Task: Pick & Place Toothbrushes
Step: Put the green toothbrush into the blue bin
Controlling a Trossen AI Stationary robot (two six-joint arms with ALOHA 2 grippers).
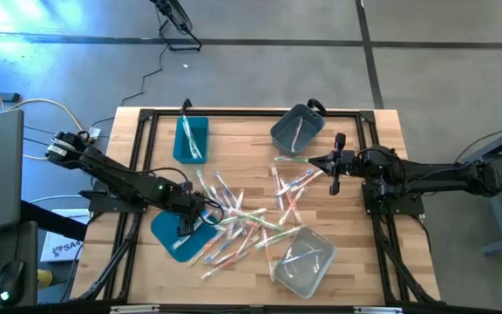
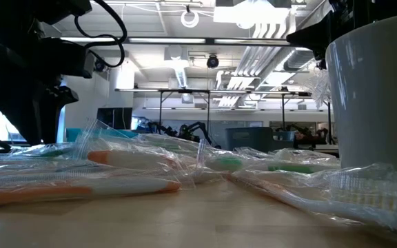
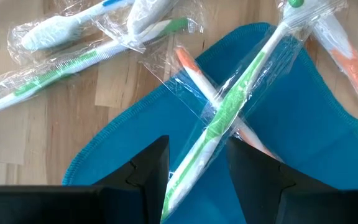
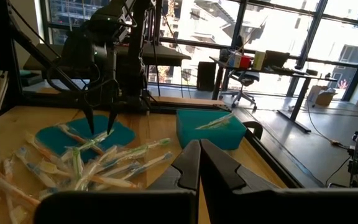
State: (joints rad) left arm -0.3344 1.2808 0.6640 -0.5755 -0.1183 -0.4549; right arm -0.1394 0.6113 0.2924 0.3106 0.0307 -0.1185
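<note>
Light is even and bright over the wooden bench (image 1: 338, 174) in the high view, with only faint, soft shadows under the arms; a cold blue glare washes the floor at the upper left corner. The low view is backlit — ceiling lamps (image 2: 191, 17) burn out to white, the dark arm at the left reads as a near silhouette, and the closest wrapped toothbrushes (image 2: 81, 186) blur. In the left wrist view the clear wrappers (image 3: 253, 56) catch small white glints, while the left tool (image 3: 197, 177) sits dark and soft-edged. The right wrist view faces sunlit windows (image 4: 272, 25) — overexposed, leaving the far arm dark against them.
</note>
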